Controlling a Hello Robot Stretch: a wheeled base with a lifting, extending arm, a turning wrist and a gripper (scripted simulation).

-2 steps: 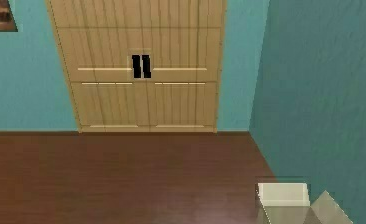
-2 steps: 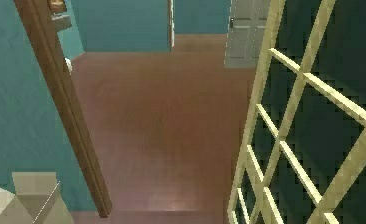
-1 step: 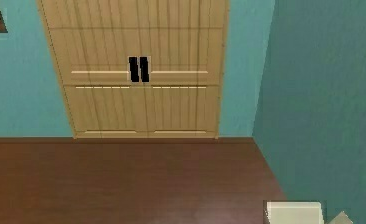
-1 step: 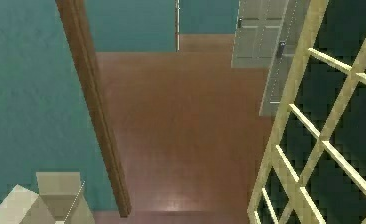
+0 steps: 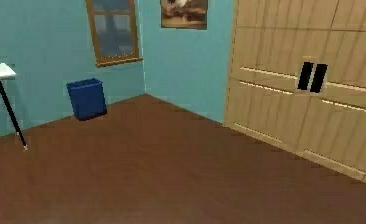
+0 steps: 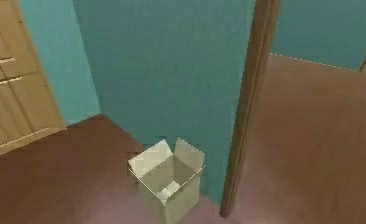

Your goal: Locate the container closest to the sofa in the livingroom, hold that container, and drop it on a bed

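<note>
Teal walls enclose a room with a dark brown wooden floor; in the forward view a blue bin stands on that floor against the wall, near the corner and just below a wood-framed window; to the window's right, on the adjoining wall, hangs a framed picture, cut off by the top edge. Pale wooden wardrobe doors take up the forward view's right, with two dark upright handles side by side; at the left edge a white tabletop rests on a thin dark leg, well apart from the bin.

In the arm side view a cardboard box sits on the floor with its flaps raised and its top open; it stands near the foot of a teal wall, just left of a tall brown door frame; what lies inside the box is too small to tell. A pale panelled door shows at that view's left; beyond the frame, on the right, more brown floor runs to another teal wall.

Both bin and box are containers; which one the task means cannot be told; the gripper's state cannot be told either.
</note>
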